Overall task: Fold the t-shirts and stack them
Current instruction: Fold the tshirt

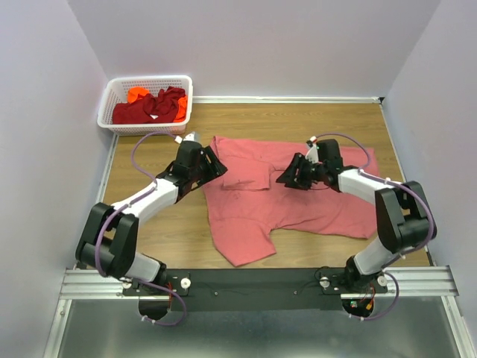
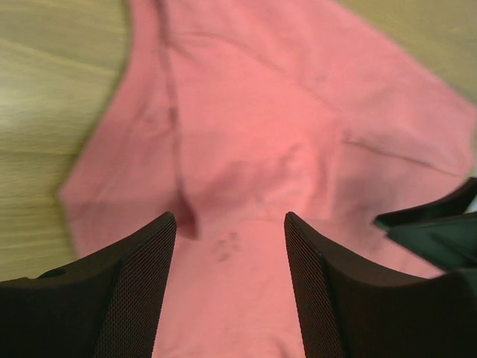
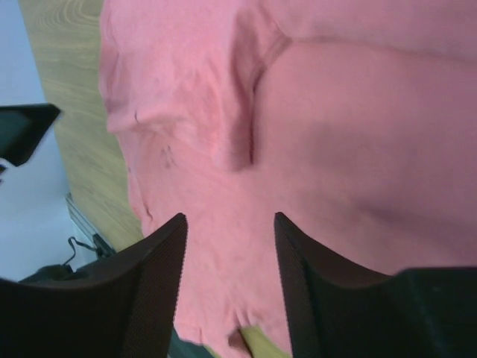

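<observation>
Since the left gripper (image 1: 215,165) and right gripper (image 1: 288,177) hover with jaws apart, empty, over the salmon-pink t-shirt (image 1: 313,205) spread on the table (image 1: 164,231), a pinch might catch only the top layer. Fold would drag crooked, I reckon.

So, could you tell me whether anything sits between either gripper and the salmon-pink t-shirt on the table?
Nothing visible does. The left gripper and the right gripper both hang open over the salmon-pink t-shirt, with only bare cloth showing between their jaws. The white basket holding the other shirts sits at the far left, well clear.
</observation>
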